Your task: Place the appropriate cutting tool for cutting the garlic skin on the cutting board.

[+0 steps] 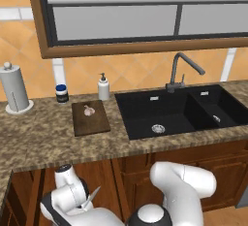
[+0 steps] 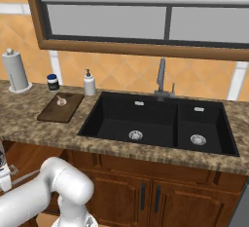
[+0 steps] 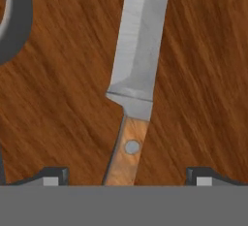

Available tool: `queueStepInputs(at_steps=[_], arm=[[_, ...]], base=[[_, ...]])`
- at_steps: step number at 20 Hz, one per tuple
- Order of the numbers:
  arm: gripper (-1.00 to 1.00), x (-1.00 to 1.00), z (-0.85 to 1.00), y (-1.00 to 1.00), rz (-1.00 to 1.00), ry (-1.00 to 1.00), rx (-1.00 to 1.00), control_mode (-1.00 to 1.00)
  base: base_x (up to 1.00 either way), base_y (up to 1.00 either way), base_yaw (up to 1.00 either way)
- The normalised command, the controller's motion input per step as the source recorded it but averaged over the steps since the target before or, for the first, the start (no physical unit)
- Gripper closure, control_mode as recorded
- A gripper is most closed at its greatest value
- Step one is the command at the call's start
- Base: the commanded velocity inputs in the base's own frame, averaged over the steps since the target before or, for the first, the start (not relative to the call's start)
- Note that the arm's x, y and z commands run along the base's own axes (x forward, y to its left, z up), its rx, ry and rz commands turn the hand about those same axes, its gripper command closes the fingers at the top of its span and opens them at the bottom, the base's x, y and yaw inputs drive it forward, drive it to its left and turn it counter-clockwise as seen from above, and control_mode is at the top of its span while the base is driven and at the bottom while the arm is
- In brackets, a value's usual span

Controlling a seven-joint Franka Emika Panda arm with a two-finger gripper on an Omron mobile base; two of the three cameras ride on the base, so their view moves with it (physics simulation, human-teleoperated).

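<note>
In the hand view, the knife (image 3: 137,70) is seen lying flat on a reddish-brown wood-grained surface (image 3: 203,74). Its grey blade points toward the top of that view, and its brownish handle, fitted with one round rivet, runs down toward the bottom edge. The gripper (image 3: 127,175) is positioned over the handle, with the two fingertips (image 3: 52,175) set well apart, one on each side. No contact between the fingertips and the handle is visible. A dark grey curved object (image 3: 14,21) is partly seen at the upper left of that view; its identity cannot be told.

In the left base view, the board (image 1: 91,118) is located on the counter (image 1: 38,137), left of the sink (image 1: 169,113). The garlic (image 1: 88,110) is resting on the board, near its far edge. A soap dispenser (image 1: 103,87) and a small dark jar (image 1: 61,93) are placed behind the board, against the wall. A paper towel roll (image 1: 14,88) is standing at the far left.
</note>
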Motion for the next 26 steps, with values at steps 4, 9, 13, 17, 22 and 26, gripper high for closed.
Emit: queueStepInputs(at_steps=[4,9,13,17,22,26], arm=[[-1.00,0.00,-0.35,0.00,0.00,0.04,0.00,-1.00],[1.00,-0.04,-0.41,0.00,0.00,0.00,0.00,-1.00],[1.00,-0.19,-0.47,-0.02,0.04,0.00,0.00,-1.00],[1.00,-0.13,-0.29,0.00,0.02,-0.05,0.00,-1.00],[1.00,-0.17,0.10,-0.12,0.00,-0.09,0.02,-1.00],[1.00,-0.24,0.63,-0.27,-0.04,-0.07,0.02,-1.00]], base=[[0.00,0.00,0.00],[0.00,0.00,0.00],[0.00,0.00,0.00],[0.00,0.00,0.00],[0.00,0.00,0.00],[0.00,0.00,0.00]])
